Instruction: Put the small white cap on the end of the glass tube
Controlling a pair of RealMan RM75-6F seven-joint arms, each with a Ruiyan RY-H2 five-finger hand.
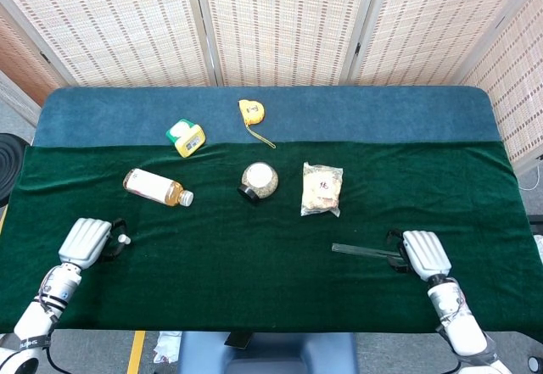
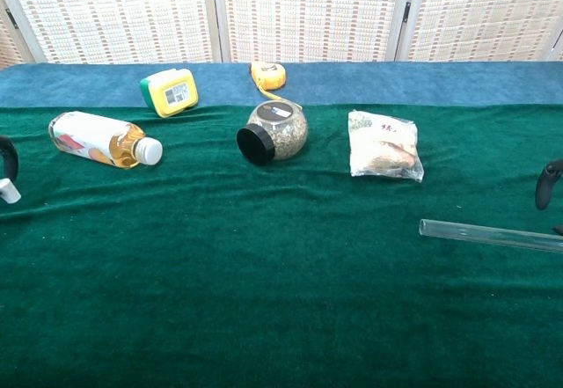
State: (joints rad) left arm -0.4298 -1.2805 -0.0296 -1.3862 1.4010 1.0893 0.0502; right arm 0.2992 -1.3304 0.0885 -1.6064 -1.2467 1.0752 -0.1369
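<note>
The glass tube [image 1: 363,250] [image 2: 489,235] lies flat on the green cloth at the right front. My right hand [image 1: 424,253] hovers over its right end. A dark finger [image 2: 547,182] curves just above the tube, and I see no grip on it. My left hand [image 1: 85,242] is at the left front edge and pinches the small white cap [image 1: 125,239] [image 2: 9,191] at its fingertips. Only a sliver of that hand's fingers [image 2: 5,154] shows in the chest view.
A juice bottle [image 1: 157,187] lies on its side left of centre. A round jar [image 1: 259,181] with a black lid, a bagged snack [image 1: 321,189], a yellow-green box [image 1: 185,136] and a yellow tape measure [image 1: 249,111] sit further back.
</note>
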